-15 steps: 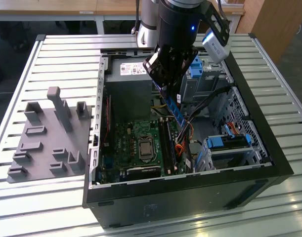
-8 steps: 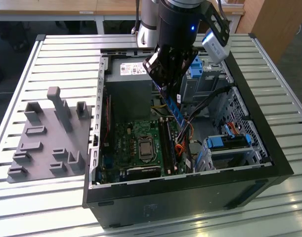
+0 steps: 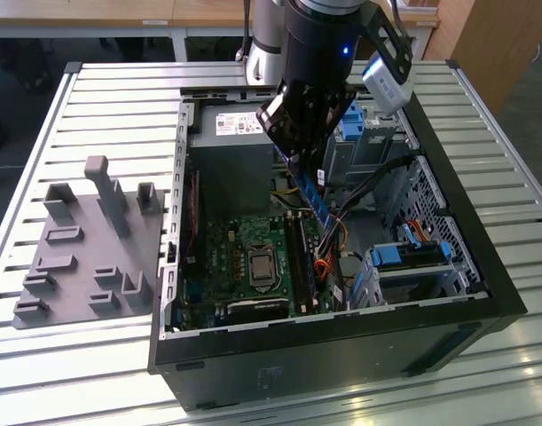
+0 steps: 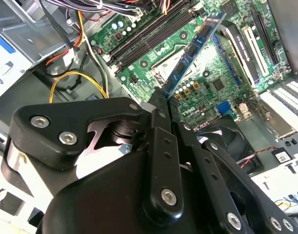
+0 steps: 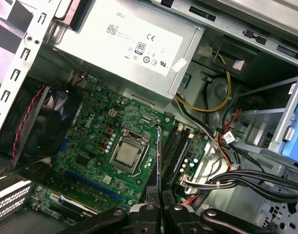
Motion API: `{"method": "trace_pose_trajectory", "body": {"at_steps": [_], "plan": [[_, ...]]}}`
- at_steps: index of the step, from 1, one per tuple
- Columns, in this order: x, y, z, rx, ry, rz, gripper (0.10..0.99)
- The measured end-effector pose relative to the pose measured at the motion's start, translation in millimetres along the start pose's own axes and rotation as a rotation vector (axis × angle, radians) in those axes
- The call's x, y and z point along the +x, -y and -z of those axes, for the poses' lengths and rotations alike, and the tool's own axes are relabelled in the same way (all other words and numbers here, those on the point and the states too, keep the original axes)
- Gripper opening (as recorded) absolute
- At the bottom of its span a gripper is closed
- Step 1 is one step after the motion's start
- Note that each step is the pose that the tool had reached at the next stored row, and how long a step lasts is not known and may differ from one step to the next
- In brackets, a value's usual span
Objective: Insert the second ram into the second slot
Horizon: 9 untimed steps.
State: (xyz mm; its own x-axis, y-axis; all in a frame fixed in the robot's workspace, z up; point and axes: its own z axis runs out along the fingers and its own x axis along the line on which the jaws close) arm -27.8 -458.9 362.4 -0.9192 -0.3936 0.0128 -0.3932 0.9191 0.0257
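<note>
Fingers (image 4: 157, 127) of gripper (image 4: 167, 97) are closed on second ram (image 4: 192, 51), held over motherboard (image 5: 92, 146); judged light, stiff, fragile, best pinched by upper edge.

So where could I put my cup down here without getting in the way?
The slatted table is bare between the grey fixture plate and its far edge, and on the near side of the computer case. Inside the case it is crowded: cables run beside the memory slots, and the gripper holds the second ram above them.
</note>
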Motion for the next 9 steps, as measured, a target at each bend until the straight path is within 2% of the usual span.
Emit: {"method": "trace_pose_trajectory", "body": {"at_steps": [9], "plan": [[0.0, 0.0, 0.0, 0.0, 0.0005, -0.023, 0.137]]}}
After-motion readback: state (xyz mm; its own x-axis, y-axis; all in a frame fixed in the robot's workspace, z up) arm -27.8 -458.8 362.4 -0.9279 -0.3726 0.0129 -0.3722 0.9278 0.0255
